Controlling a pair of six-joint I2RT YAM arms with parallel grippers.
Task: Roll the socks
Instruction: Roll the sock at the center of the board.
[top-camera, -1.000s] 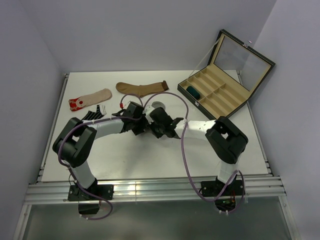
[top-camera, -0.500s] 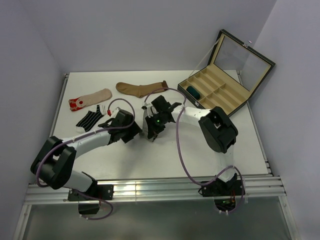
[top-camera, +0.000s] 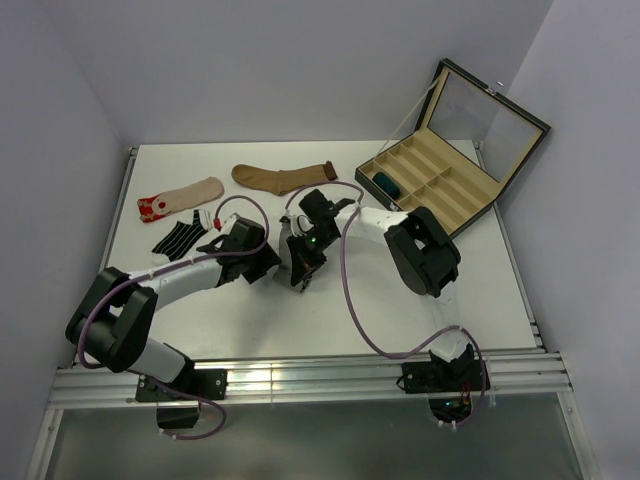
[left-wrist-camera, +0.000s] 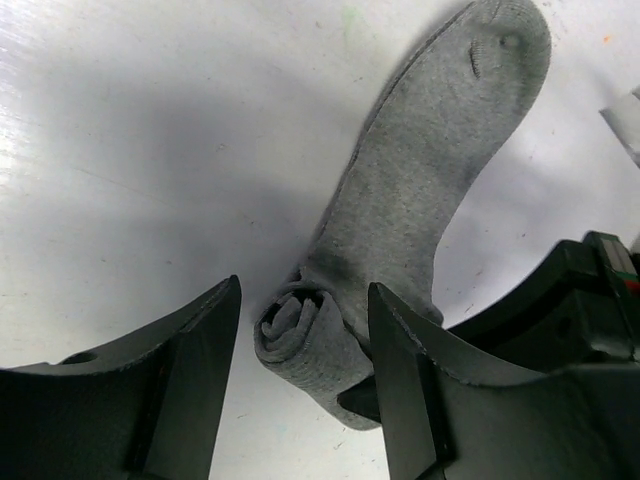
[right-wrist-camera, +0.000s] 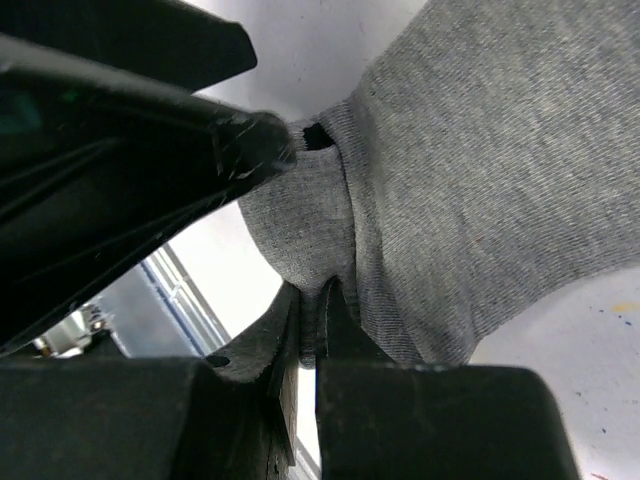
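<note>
1. Grey sock (left-wrist-camera: 420, 190) is sitting mid-worktop (top-camera: 330, 320). One end is wound into a small tight roll and the rest lies flat.
2. The right gripper (right-wrist-camera: 315, 320) is clamped closed, with a fold of that grey fabric pinched between its fingers right at the rolled end.
3. The left gripper (left-wrist-camera: 304, 300) is open. Its fingers stand either side of the roll, and there's a clear gap on one side.
4. The black case (top-camera: 395, 207) is at the right rear, lid propped up, with beige-lined long compartments. A dark teal rolled sock (top-camera: 385, 183) lies in the compartment at the left end.
5. Loose at the left rear, outside the case, are a brown sock (top-camera: 285, 177), a beige red-toed sock (top-camera: 180, 198) and a black-and-white striped sock (top-camera: 180, 238).
</note>
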